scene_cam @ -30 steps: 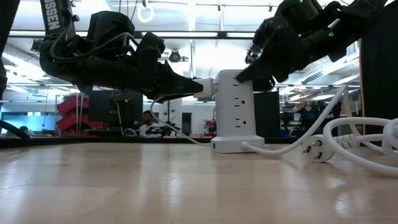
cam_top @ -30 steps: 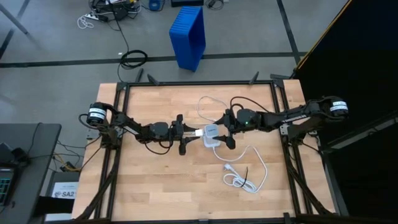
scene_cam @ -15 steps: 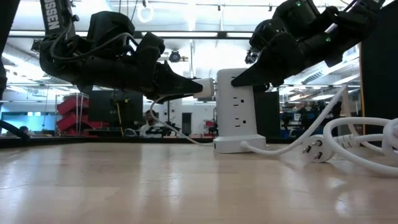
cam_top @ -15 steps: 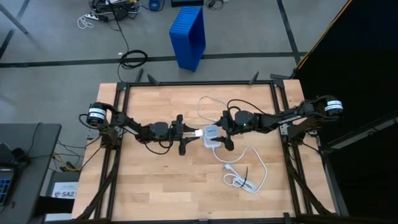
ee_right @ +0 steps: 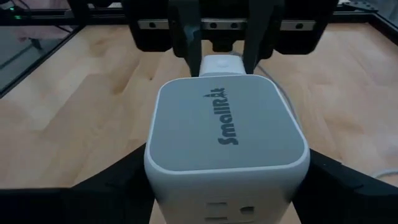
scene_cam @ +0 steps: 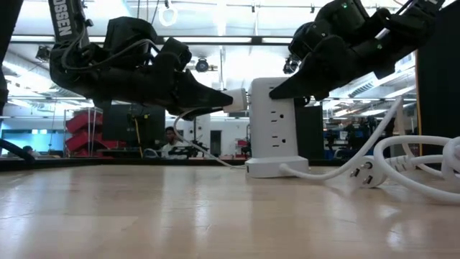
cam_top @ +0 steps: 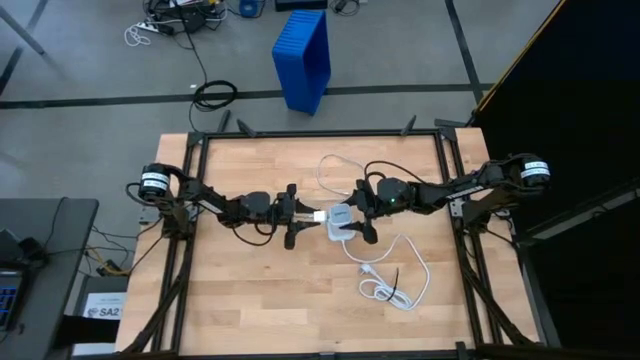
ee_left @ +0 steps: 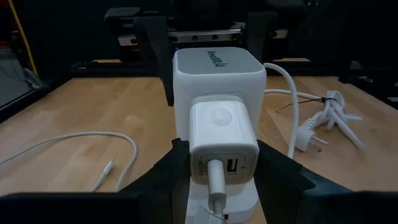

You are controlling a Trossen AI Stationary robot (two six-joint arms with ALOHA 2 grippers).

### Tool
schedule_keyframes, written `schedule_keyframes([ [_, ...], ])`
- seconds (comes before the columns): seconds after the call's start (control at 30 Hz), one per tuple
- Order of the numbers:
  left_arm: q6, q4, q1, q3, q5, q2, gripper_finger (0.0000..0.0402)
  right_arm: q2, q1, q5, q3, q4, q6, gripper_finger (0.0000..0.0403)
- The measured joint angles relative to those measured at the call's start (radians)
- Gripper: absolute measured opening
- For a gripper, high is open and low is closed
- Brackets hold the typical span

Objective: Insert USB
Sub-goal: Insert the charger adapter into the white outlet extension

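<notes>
In the left wrist view, the charger (ee_left: 222,140), a glossy white rounded-square block, is gripped between the left gripper (ee_left: 217,177) jaws, closed against its two sides. The USB (ee_left: 216,180), a thin white cable with a small plug, is already seated in one of the two ports on the charger's face; the second port beside it is empty. From the plug the cable runs down out of sight, and a loose loop (ee_left: 93,149) of thin white cable lies on the pale wood surface (ee_left: 74,118) nearby.

The charger is pressed against the side of the tower (ee_left: 217,81), a tall white power block of smooth plastic with rounded corners and grey lettering on top. It is probably held there so its prongs go into a side outlet; whether they are fully home cannot be told.

In the right wrist view, the tower (ee_right: 227,130) is flanked by the right gripper (ee_right: 227,186) jaws, which appear closed on its sides, evidently bracing it against the push. In the low view the tower (scene_cam: 273,126) stands upright on its base, outlets showing on its face.

Farther off, a thicker white cord (cam_top: 400,275) is bundled on the surface, ending in a rounded plug (scene_cam: 363,173). Beyond the surface, a blue crate (cam_top: 302,60) stands on the floor.
</notes>
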Motion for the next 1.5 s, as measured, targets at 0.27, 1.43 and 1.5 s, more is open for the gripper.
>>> schedule_keyframes([
  [0.27,-0.032,-0.052,0.000,0.029,0.010,-0.004,0.0125,-0.001,0.004,0.043,-0.003,0.003,0.025,0.0261],
  [1.43,-0.004,-0.744,-0.001,0.279,0.018,-0.147,0.0125,-0.002,0.039,0.081,0.089,-0.184,0.024,0.0261],
  [1.5,-0.003,-0.746,-0.001,0.280,0.018,-0.147,0.0125,-0.002,0.039,0.081,0.089,-0.184,0.023,0.0261],
])
